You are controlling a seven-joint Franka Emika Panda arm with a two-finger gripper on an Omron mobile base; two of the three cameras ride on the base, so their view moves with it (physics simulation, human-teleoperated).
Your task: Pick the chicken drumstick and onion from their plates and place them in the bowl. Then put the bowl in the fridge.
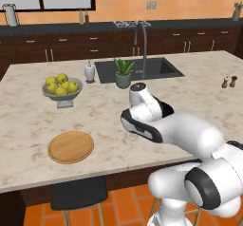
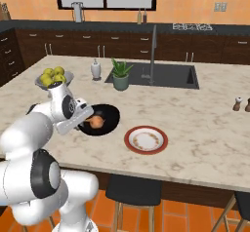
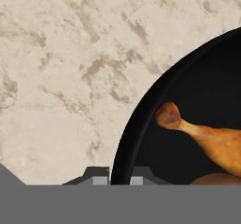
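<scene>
The glossy black bowl (image 2: 108,114) sits on the marble island, just left of the white plate with the red-brown rim (image 2: 145,140). Inside the bowl lie the golden-brown chicken drumstick (image 3: 212,140) and the orange-brown onion (image 2: 97,122). My gripper (image 3: 120,178) is at the bowl's near left edge, one fingertip (image 3: 96,177) outside the rim (image 3: 123,143) and the other inside, both pressed against it. The light-wood plate (image 1: 71,146) lies bare near the island's front edge. The fridge is out of view.
A grey footed fruit bowl of yellow-green apples (image 1: 61,91) stands behind the wooden plate. A potted plant (image 1: 123,73), a white bottle (image 1: 89,71) and the sink with its tap (image 1: 142,44) are further back. Salt and pepper shakers (image 1: 229,82) stand far right. Stools (image 1: 78,194) tuck under the front edge.
</scene>
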